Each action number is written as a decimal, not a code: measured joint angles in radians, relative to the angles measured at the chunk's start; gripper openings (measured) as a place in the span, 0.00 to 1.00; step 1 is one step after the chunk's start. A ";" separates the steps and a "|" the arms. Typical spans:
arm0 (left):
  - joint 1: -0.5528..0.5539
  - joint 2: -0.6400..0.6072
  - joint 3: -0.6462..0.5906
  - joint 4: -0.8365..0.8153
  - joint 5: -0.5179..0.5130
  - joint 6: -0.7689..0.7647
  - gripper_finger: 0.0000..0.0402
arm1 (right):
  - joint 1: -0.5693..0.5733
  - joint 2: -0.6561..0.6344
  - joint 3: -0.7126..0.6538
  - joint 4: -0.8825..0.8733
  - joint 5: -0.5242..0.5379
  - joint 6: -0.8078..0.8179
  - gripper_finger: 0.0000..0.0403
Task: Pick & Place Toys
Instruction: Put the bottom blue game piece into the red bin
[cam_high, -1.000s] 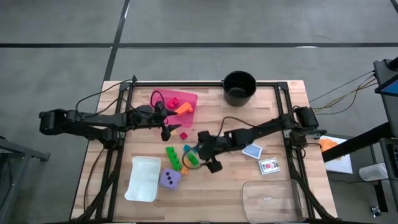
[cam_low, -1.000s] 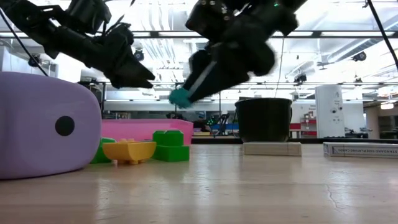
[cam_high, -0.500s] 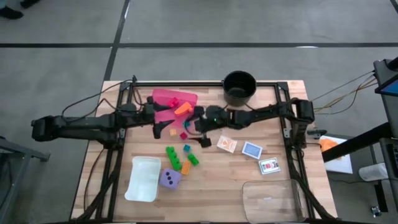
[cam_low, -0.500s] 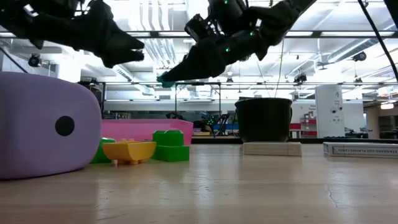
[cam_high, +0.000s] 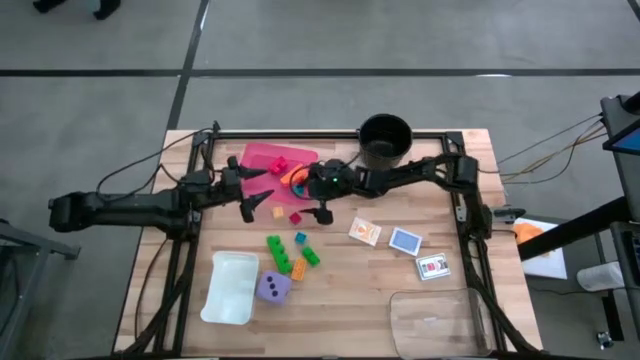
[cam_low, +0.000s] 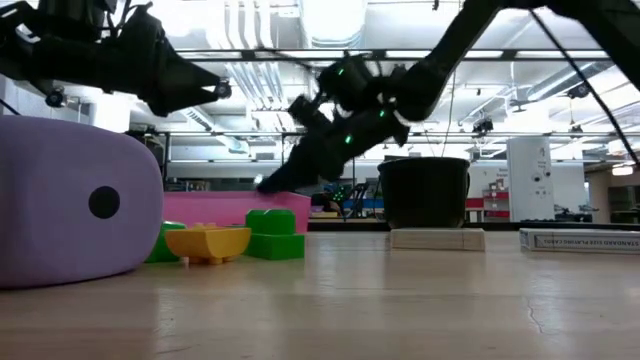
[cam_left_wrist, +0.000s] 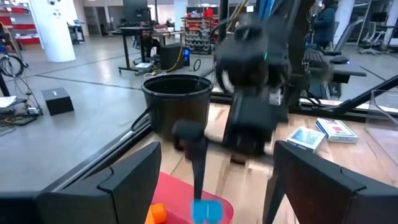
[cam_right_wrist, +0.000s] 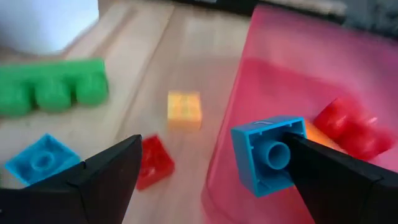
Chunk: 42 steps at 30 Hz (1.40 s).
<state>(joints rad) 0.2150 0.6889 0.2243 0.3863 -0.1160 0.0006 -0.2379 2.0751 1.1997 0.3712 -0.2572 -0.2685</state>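
My right gripper hangs open over the right near part of the pink tray, with a teal brick at one finger. A red brick and an orange one lie in the tray. My left gripper floats open and empty by the tray's left near corner. On the table lie green bricks, a second teal brick, an orange brick, a small red brick, the purple die and three cards. My right gripper touches the teal brick's side with one fingertip only; the other finger stands far off it. The brick's hollow underside faces the wrist camera, and it sits clear above the tray floor. Whether it clings to the finger or falls, I cannot tell.
A black round pot stands at the far edge, right of the tray. A white container lies near the die and a clear one at the near right. A black frame borders the tabletop.
My right gripper has swung from the table's middle toward the far left, sinking a little, and now hangs over the pink tray with the teal brick at its tip. The orange card it covered now shows. My left gripper has drawn back toward the left edge and risen slightly.
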 joint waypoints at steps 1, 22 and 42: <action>0.000 0.000 0.000 0.001 0.000 0.000 0.79 | 0.000 0.020 0.016 -0.006 0.000 0.006 0.95; 0.001 0.000 -0.001 -0.025 0.000 0.002 0.79 | 0.055 0.052 0.139 -0.221 -0.007 0.009 0.95; 0.001 0.001 -0.001 -0.043 -0.008 0.000 0.79 | 0.061 0.016 0.189 -0.204 0.385 -0.081 0.95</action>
<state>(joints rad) 0.2157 0.6899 0.2237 0.3432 -0.1244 0.0002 -0.1769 2.0908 1.3891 0.1668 0.1277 -0.3497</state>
